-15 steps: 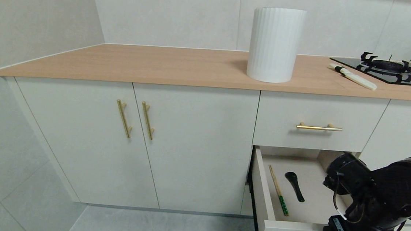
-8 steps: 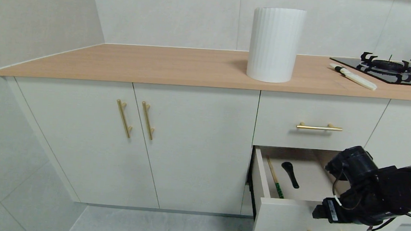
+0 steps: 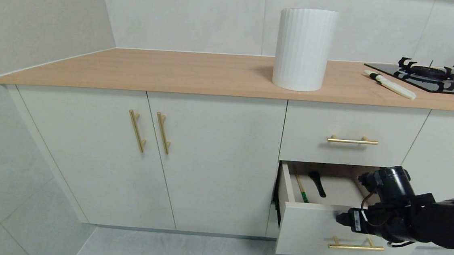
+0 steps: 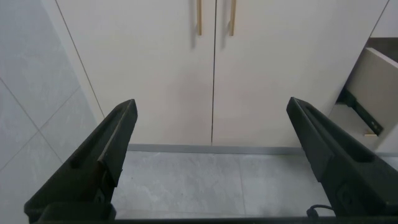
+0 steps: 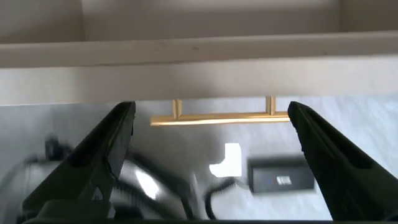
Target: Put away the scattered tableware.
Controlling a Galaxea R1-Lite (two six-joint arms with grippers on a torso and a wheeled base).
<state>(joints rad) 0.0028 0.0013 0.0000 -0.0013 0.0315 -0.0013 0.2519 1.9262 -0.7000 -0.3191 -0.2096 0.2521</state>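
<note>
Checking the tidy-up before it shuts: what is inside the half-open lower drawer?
Chopsticks and a black spoon lie side by side in the drawer. The chopsticks' near ends are hidden by its front panel.

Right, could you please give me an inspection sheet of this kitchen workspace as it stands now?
surface: wooden worktop.
job's things: chopsticks and black spoon lie in the partly open lower drawer; cream utensil lies on the worktop beside the hob.
clutter: white ribbed canister, upright on the worktop.
grippers: right gripper at the drawer front near its gold handle, jaws open; left gripper faces the cabinet doors, jaws open, empty.
cables: one loop at the right wrist.
surroundings: tiled wall, tiled floor.
</note>
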